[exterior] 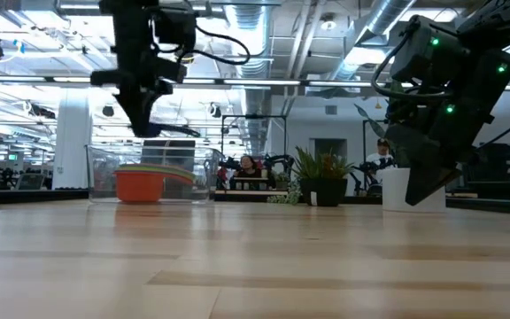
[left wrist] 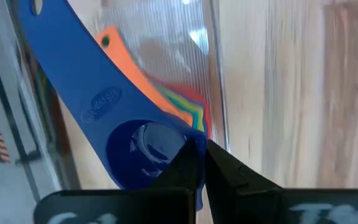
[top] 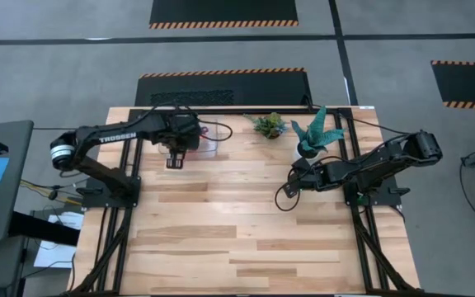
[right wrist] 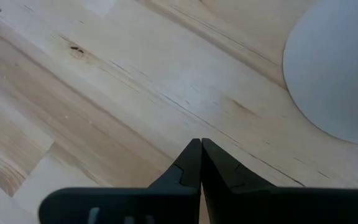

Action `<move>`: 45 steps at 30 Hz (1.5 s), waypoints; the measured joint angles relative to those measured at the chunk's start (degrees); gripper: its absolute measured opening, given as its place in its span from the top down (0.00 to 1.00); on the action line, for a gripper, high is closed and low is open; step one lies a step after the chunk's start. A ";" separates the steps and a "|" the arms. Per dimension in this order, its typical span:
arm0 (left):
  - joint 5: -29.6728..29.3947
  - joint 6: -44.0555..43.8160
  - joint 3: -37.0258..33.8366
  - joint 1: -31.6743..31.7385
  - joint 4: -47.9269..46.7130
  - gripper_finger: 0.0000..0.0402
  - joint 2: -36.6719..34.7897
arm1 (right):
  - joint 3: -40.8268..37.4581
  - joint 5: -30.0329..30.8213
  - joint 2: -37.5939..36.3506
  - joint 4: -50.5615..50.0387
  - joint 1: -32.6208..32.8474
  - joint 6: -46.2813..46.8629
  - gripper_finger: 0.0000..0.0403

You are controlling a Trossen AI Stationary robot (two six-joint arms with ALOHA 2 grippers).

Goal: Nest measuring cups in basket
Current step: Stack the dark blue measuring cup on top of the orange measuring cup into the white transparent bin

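My left gripper [left wrist: 199, 152] is shut on a blue measuring cup [left wrist: 92, 93] over the clear basket [left wrist: 166, 43], which stands near the table's far edge. In the basket lies a nested stack of cups, with the orange handle [left wrist: 135, 68] on top and red, green and yellow edges [left wrist: 188, 109] beneath. The low view shows the basket [exterior: 149, 173] with the orange cup [exterior: 140, 185] inside, below the left gripper [exterior: 142, 120]. My right gripper [top: 289, 188] is shut and holds nothing, hovering over bare wood next to the white plant pot [right wrist: 340, 68]. My left gripper pinches the wall of the blue cup's bowl [left wrist: 182, 140] between its two fingers, one on the inner side and one outside. The fingers come from above, pointing down. The cup's flat handle [left wrist: 48, 37] sticks out sideways, over the stacked cups in the basket.
A white pot with a green plant [top: 309, 136] and a smaller plant [top: 269, 124] stand at the far edge, right of the basket [top: 198, 145]. The middle and near parts of the wooden table [top: 246, 239] are bare. People show in the room behind.
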 joint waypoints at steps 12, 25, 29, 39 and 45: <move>-1.00 1.18 -8.85 2.04 11.15 1.00 -0.54 | 0.00 -0.07 0.00 0.24 -0.04 0.04 0.93; -0.84 5.38 -10.01 4.95 11.41 0.91 -0.53 | 0.00 -1.31 0.00 0.38 -0.04 0.15 0.93; -0.68 7.23 -10.01 4.95 11.41 0.91 -0.52 | 0.00 -1.31 0.00 0.38 -0.04 0.15 0.93; 0.84 6.72 -10.01 4.95 11.41 0.91 -0.50 | 0.00 -1.33 0.00 0.36 -0.04 0.09 0.93; 0.85 5.41 -10.01 4.95 11.39 0.91 -0.50 | 0.00 -1.27 0.00 0.36 -0.04 -0.04 0.93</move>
